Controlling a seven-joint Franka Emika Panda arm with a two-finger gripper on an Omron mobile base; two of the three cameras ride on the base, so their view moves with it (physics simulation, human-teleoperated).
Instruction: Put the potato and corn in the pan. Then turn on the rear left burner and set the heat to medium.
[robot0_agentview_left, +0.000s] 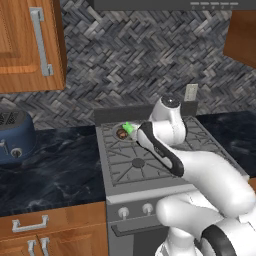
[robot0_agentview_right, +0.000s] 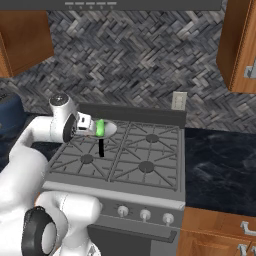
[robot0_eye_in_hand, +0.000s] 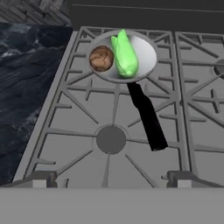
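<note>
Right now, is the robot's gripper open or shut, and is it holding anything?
Gripper: open, holding nothing; the potato and corn lie in the pan.

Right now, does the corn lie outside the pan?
No, the corn lies inside the pan, beside the potato.

Two base cameras look forward and down on the stove (robot0_agentview_left: 150, 165) from behind the arm, left and right. The hand camera faces down close over the stove's left half; all three share the pan (robot0_eye_in_hand: 146, 59) at rear left.
</note>
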